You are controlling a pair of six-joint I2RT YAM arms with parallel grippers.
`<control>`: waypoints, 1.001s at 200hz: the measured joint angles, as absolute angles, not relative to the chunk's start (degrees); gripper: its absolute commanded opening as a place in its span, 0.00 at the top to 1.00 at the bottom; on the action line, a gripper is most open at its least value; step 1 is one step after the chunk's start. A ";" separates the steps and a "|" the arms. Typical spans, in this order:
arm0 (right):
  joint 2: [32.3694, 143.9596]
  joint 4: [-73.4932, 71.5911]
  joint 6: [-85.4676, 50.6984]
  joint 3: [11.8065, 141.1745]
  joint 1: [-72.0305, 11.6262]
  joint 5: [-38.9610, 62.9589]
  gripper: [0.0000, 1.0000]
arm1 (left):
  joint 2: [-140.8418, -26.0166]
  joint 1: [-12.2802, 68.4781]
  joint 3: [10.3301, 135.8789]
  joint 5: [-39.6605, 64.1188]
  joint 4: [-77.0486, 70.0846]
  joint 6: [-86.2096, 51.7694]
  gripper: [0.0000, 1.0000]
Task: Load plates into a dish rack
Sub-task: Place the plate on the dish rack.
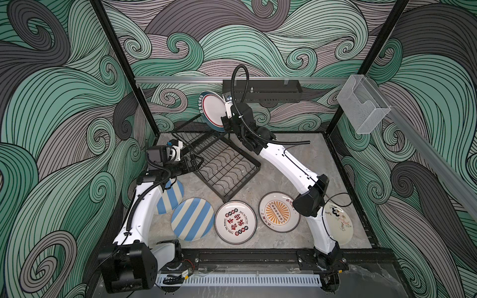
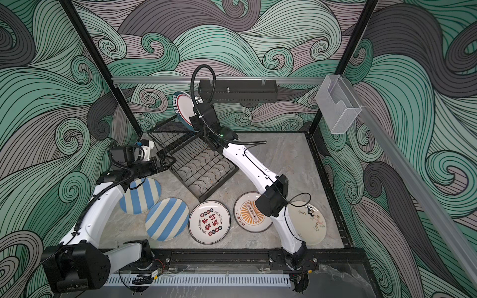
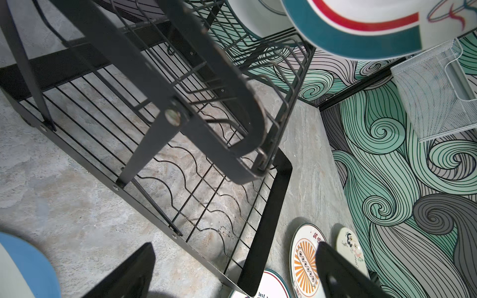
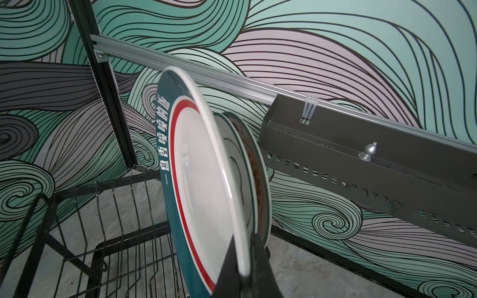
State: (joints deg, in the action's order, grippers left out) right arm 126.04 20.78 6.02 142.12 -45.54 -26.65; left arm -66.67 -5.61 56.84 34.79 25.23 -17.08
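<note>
Seen in a top view, bare tabletop (image 1: 317, 152) lies open at centre right, beside the dish rack (image 1: 227, 167). The centre is filled by the rack, set diagonally; its flat grid base is uncovered. The lower part is blocked by a row of flat plates (image 1: 235, 222) lying close together. Above the rack's raised shelf, at upper centre, the way is taken by a teal-rimmed plate (image 1: 213, 111) gripped on edge by the right hand (image 1: 225, 121), with a black tray (image 1: 262, 90) mounted close behind. The rack's left edge is crowded by the left hand (image 1: 193, 163), jaws spread.
</note>
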 measured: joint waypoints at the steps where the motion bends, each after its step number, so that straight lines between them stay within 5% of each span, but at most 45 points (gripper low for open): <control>1: 126.10 20.78 6.07 142.23 -45.54 -26.72 1.00 | -66.67 -5.61 56.84 34.79 25.23 -17.08 0.01; 200: 135.83 16.38 19.25 151.11 -47.20 -36.21 1.00 | -66.67 -5.61 56.77 35.18 25.21 -17.15 0.01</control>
